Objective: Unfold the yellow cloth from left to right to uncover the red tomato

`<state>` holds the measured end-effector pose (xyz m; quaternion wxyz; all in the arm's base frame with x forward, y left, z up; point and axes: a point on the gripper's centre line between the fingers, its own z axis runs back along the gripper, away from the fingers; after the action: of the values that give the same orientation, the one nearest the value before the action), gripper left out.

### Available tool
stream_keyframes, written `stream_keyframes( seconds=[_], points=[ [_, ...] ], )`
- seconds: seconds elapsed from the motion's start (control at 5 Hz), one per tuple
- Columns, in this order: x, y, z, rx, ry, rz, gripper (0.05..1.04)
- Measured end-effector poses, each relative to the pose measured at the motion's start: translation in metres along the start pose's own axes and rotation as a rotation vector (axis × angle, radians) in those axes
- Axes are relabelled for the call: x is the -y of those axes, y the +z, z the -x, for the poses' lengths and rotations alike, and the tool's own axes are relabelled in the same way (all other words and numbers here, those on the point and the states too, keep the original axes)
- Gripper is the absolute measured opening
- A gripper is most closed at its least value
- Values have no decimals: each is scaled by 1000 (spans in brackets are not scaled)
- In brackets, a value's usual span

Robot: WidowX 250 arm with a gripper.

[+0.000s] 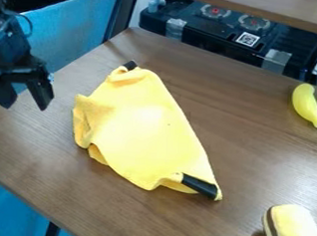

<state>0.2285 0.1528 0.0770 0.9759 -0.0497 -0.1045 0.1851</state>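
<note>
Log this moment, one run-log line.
black two-finger claw: open, empty, view left | crumpled yellow cloth: view centre, black ends poking out | curved yellow toy banana: view right

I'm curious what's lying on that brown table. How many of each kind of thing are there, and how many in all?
Yellow cloth: 1
Yellow banana: 1
Yellow piece with a dark stripe: 1
Black thing partly under the cloth: at least 1 (2 ends show; whether they join is hidden)
Total: at least 4
</note>
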Motion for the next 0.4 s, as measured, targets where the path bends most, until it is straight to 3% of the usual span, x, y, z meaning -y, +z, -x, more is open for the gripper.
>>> stream_keyframes(
  seconds=[0.4],
  points=[
    [15,-19,-3,-43,-7,-15,999]
  ],
)
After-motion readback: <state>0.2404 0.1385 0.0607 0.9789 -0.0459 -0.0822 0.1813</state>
